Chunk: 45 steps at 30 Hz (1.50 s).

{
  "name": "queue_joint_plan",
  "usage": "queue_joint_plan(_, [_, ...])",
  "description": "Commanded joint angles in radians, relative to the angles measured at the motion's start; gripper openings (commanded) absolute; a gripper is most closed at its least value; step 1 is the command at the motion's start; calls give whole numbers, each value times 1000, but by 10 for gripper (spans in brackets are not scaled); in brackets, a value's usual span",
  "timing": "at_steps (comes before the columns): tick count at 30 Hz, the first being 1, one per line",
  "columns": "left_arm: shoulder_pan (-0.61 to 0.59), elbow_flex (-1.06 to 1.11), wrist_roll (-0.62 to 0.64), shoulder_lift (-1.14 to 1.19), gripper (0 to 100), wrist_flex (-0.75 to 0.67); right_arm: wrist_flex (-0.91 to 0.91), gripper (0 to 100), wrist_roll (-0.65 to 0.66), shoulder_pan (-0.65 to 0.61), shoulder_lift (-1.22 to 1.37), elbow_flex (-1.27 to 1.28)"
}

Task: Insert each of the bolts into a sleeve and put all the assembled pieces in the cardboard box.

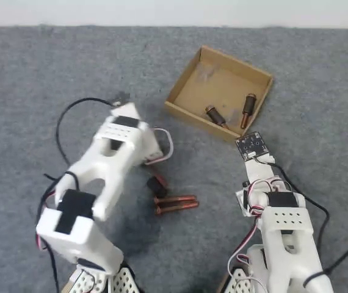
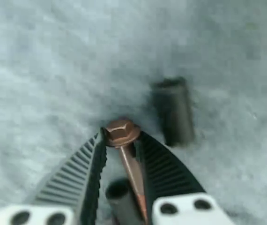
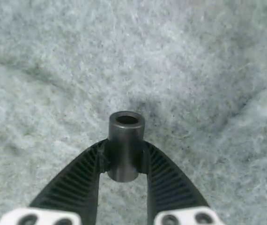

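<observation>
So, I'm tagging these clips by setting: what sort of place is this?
Likely a small robotics practice bench: a grey felt-like mat serves as the work surface, two white arms stand side by side, and a cardboard box, loose bolts and a sleeve are laid out.

Copper bolt (image 2: 132, 169) in left tool (image 2: 122, 137), sleeve (image 3: 125, 140) in right tool (image 3: 124, 152), two assemblies (image 1: 216, 115) in box (image 1: 192, 118)

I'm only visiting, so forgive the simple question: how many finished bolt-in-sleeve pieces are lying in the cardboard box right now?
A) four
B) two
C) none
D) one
B: in the high view the cardboard box holds two assembled pieces, each a bolt in a dark sleeve.
</observation>
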Motion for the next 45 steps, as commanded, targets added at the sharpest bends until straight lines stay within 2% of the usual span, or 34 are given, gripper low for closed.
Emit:
queue_joint_plan(1, [-123, -73, -37, -14, 11, -8, -15, 7, 18, 16, -39, -3])
queue_joint_plan(9, [-287, -163, -37, -14, 11, -6, -13, 7, 18, 16, -39, -3])
queue_joint_plan(25, [-247, -163, -31, -9, 13, -6, -12, 7, 23, 18, -39, -3])
queue_joint_plan(32, [-242, -159, 17, -6, 14, -5, -12, 7, 25, 18, -39, -3])
queue_joint_plan(34, [-242, -159, 18, -6, 42, -3, -12, 7, 25, 18, -39, -3])
queue_joint_plan(39, [-209, -159, 18, -5, 184, 61, -12, 7, 25, 18, -39, -3])
queue_joint_plan(45, [-175, -125, 20, -3, 202, 72, -12, 7, 25, 19, -39, -3])
